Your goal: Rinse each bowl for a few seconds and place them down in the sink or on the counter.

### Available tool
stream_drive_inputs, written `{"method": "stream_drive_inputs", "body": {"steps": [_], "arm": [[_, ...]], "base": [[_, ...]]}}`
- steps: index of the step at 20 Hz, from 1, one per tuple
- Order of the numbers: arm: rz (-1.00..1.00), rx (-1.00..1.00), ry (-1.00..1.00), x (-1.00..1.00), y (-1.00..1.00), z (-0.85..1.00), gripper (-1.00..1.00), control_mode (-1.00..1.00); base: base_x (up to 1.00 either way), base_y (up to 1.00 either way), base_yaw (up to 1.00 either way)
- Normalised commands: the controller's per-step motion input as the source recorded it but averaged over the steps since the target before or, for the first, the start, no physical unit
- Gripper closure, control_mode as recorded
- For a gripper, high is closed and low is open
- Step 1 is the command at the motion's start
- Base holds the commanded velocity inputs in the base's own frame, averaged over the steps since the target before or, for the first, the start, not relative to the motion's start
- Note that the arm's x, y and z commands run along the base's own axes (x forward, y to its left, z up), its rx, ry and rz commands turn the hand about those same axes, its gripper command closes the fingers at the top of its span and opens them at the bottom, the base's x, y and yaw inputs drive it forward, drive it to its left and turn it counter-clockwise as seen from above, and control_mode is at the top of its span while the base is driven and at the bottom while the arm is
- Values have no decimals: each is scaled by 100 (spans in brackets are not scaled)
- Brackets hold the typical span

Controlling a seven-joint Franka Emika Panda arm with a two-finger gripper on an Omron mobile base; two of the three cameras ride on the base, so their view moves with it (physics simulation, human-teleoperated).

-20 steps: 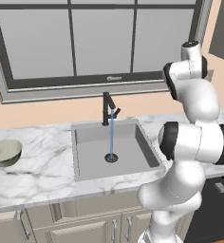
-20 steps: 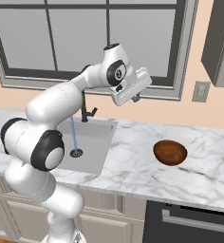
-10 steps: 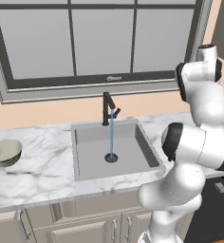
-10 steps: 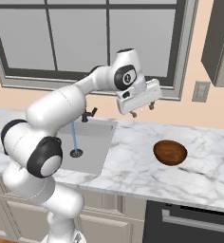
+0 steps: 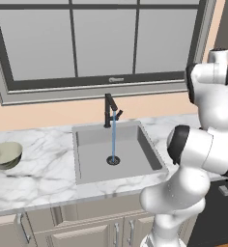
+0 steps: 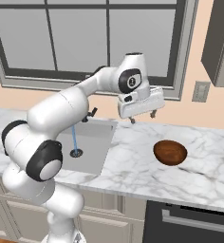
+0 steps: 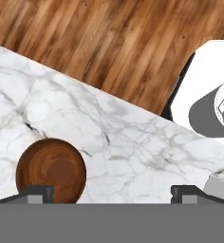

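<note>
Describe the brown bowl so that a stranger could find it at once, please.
Start at the sink with its running faucet, then follow the marble counter to its right side. The bowl sits there alone, upright, dark reddish-brown; the other bowl is pale greenish.

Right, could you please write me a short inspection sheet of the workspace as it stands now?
Surface: white marble counter, veined, over beige cabinets.
Job's things: brown bowl upright on the counter right of the sink; greenish bowl on the counter left of it; faucet running into the drain.
Clutter: nothing seen.
Grippers: gripper open, holding nothing, above the counter between sink and brown bowl.
Cables: nothing seen.
Surroundings: window behind the sink, wall outlet, wood floor.
</note>
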Motion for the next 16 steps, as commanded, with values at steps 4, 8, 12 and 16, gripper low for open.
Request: {"method": "stream_drive_inputs", "body": {"steps": [4,8,12,16], "arm": [[-14,3,0,-12,32,-34,-100,-100],[-14,1,1,-9,17,-30,-100,-100],[-14,0,3,-3,7,-33,-100,-100],[-10,0,1,0,5,-31,-100,-100]], "base": [[0,0,0],[0,0,0],[0,0,0],[0,0,0]]}}
